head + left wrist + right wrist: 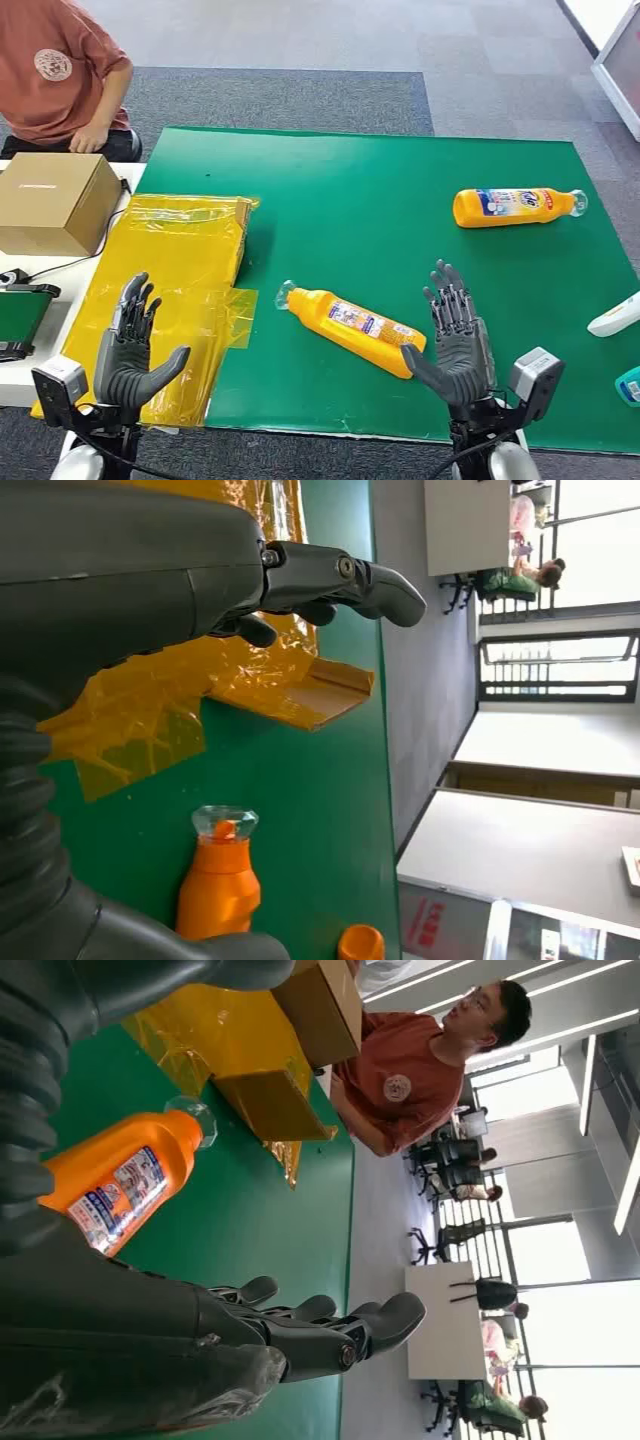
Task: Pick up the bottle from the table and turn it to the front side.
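An orange bottle [351, 326] with a clear cap lies on its side on the green mat [362, 190], its label facing up; the bottle [219, 880] and the bottle [121, 1185] also show in both wrist views. My right hand [455, 340] stands open just right of the bottle's base, palm toward it, not touching. My left hand [134, 345] is open over the yellow plastic sheet, well left of the bottle. A second orange bottle [517, 206] lies on its side at the far right of the mat.
A yellow plastic sheet [177, 290] covers a flat box at the mat's left edge. A cardboard box [53, 200] sits on the white table at the left, with a person in a red shirt [56, 70] behind it. White and teal objects [615, 316] lie at the right edge.
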Motion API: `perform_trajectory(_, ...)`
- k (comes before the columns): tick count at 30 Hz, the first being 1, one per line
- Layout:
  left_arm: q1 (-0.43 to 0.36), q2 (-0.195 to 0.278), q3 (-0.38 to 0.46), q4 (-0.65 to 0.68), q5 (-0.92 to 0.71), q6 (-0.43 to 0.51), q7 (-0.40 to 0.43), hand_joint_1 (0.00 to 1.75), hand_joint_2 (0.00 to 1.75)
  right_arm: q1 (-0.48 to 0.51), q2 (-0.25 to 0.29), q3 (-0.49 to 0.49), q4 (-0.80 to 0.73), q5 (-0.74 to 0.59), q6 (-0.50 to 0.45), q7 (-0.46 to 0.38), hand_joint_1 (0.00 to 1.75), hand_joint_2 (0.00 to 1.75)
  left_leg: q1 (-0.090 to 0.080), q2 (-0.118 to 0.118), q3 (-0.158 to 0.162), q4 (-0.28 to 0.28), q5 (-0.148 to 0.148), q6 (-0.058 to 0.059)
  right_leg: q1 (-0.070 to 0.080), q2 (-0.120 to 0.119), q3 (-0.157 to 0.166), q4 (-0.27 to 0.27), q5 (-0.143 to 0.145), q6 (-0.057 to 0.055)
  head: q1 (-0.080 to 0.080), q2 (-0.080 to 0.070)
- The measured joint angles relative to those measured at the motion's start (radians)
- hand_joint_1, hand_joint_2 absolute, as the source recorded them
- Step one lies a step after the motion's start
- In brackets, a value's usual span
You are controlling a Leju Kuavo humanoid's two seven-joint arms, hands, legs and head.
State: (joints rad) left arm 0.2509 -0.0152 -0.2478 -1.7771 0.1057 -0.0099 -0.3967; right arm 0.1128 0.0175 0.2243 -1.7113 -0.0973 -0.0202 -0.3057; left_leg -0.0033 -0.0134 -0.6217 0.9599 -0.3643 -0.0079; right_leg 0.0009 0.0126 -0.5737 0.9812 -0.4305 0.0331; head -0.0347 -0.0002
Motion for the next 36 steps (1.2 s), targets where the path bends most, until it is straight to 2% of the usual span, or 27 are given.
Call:
perform_trajectory(6, -0.001, 0.010, -0.005, -0.009, 0.000, -0.001, 0.005, 0.00, 1.75, -0.007, -0.001, -0.003, 0.000, -0.001, -0.007, 0.011, 0.00, 1.75, 0.000, 0.000, 0.000, 0.000, 0.000, 0.000, 0.000, 0.000, 0.000, 0.000, 0.000, 0.000, 0.000, 0.000)
perform_trajectory(9, -0.004, 0.015, -0.005, -0.014, -0.001, -0.003, 0.006, 0.00, 1.75, -0.013, -0.010, -0.003, 0.002, 0.089, -0.049, 0.038, 0.00, 1.75, 0.000, 0.000, 0.000, 0.000, 0.000, 0.000, 0.000, 0.000, 0.000, 0.000, 0.000, 0.000, 0.000, 0.000)
perform_trajectory(11, -0.007, 0.017, -0.004, -0.020, -0.005, -0.009, 0.010, 0.00, 1.75, -0.027, -0.027, 0.002, 0.013, 0.291, -0.114, 0.109, 0.00, 1.75, 0.000, 0.000, 0.000, 0.000, 0.000, 0.000, 0.000, 0.000, 0.000, 0.000, 0.000, 0.000, 0.000, 0.000)
perform_trajectory(14, -0.009, 0.013, 0.000, -0.040, -0.023, -0.029, 0.027, 0.00, 1.75, -0.052, -0.051, 0.018, 0.058, 0.746, -0.199, 0.252, 0.00, 1.75, 0.000, 0.000, 0.000, 0.000, 0.000, 0.000, 0.000, 0.000, 0.000, 0.000, 0.000, 0.000, 0.000, 0.000)
perform_trajectory(15, -0.010, 0.010, 0.001, -0.047, -0.028, -0.038, 0.034, 0.00, 1.75, -0.059, -0.053, 0.023, 0.076, 0.857, -0.208, 0.283, 0.00, 1.75, 0.000, 0.000, 0.000, 0.000, 0.000, 0.000, 0.000, 0.000, 0.001, 0.000, 0.000, 0.000, 0.000, 0.000)
perform_trajectory(17, -0.017, 0.004, 0.004, -0.057, -0.037, -0.060, 0.045, 0.00, 1.75, -0.080, -0.055, 0.036, 0.120, 0.994, -0.208, 0.334, 0.00, 1.75, 0.000, 0.000, 0.000, 0.000, 0.001, 0.000, 0.000, 0.000, 0.001, 0.000, 0.001, 0.000, 0.000, 0.000)
perform_trajectory(20, -0.047, -0.007, 0.008, -0.065, -0.048, -0.097, 0.056, 0.00, 1.75, -0.128, -0.057, 0.061, 0.216, 1.120, -0.190, 0.389, 0.00, 1.75, 0.000, 0.000, 0.000, 0.000, 0.001, 0.000, 0.000, 0.000, 0.001, 0.000, 0.001, 0.000, 0.000, 0.000)
perform_trajectory(24, -0.095, -0.019, 0.012, -0.067, -0.052, -0.123, 0.064, 0.00, 1.75, -0.196, -0.054, 0.095, 0.361, 1.195, -0.184, 0.402, 0.00, 1.75, 0.000, 0.000, 0.000, 0.000, 0.003, 0.000, 0.000, 0.000, 0.001, 0.000, 0.002, 0.000, 0.000, 0.000)
perform_trajectory(36, -0.156, -0.030, 0.012, -0.069, -0.043, -0.162, 0.065, 0.00, 1.75, -0.373, -0.015, 0.125, 0.694, 1.229, -0.207, 0.384, 0.00, 1.75, 0.000, 0.001, 0.001, 0.000, 0.003, 0.000, 0.000, 0.000, 0.001, 0.000, 0.003, 0.000, 0.000, 0.000)
